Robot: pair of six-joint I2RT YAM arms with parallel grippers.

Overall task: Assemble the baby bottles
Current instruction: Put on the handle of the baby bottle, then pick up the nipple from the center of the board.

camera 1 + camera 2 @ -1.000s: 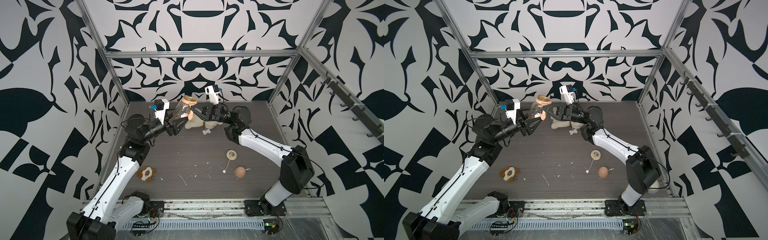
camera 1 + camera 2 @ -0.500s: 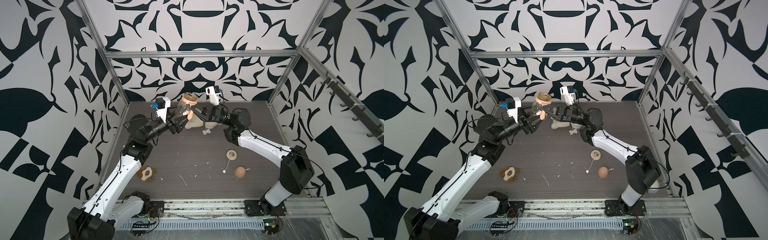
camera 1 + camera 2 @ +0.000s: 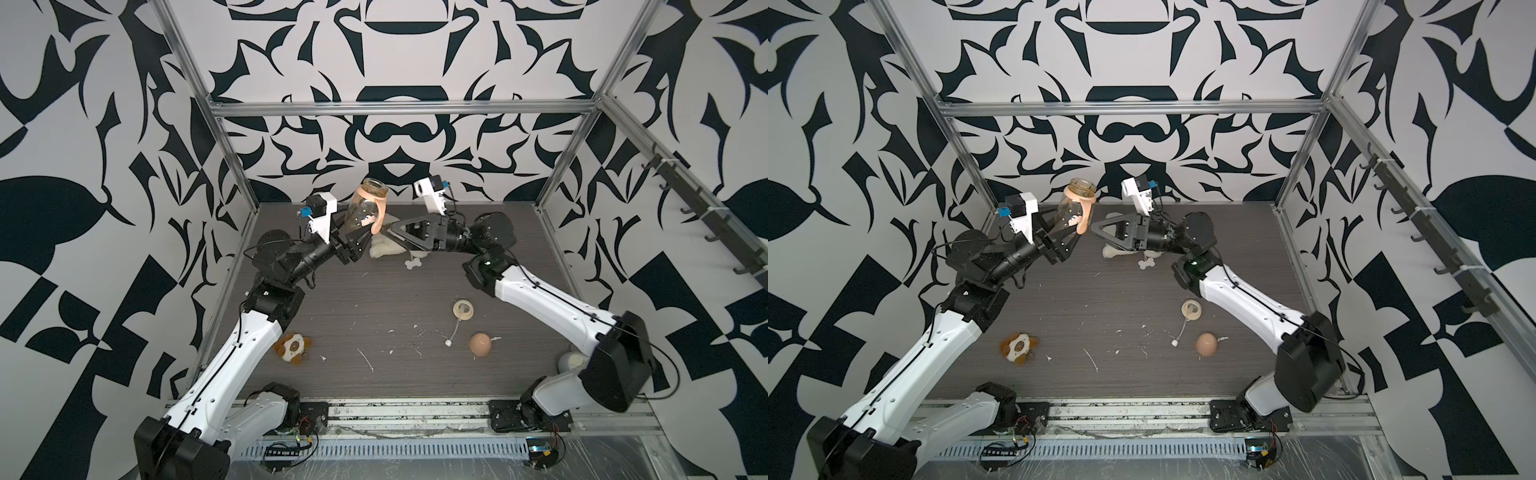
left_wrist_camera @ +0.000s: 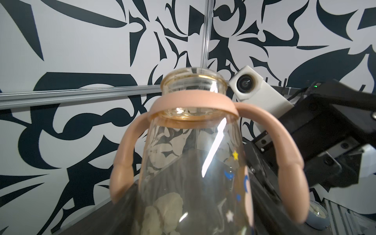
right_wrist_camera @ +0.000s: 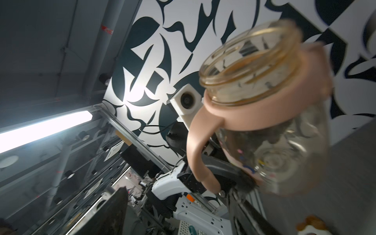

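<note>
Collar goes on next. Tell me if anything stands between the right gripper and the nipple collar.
Nothing visible does: the nipple collar lies uncovered on the table, the dome cap apart from it, the right gripper open.

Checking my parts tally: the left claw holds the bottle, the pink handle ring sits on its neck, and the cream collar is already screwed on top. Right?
Almost: the left wrist view shows the bottle mouth bare, and in both top views the cream collar lies on the table. Left claw and handle ring are as you say.

Cream plush dog (image 3: 384,249) — orange-white toy (image 3: 293,347) well apart.
</note>
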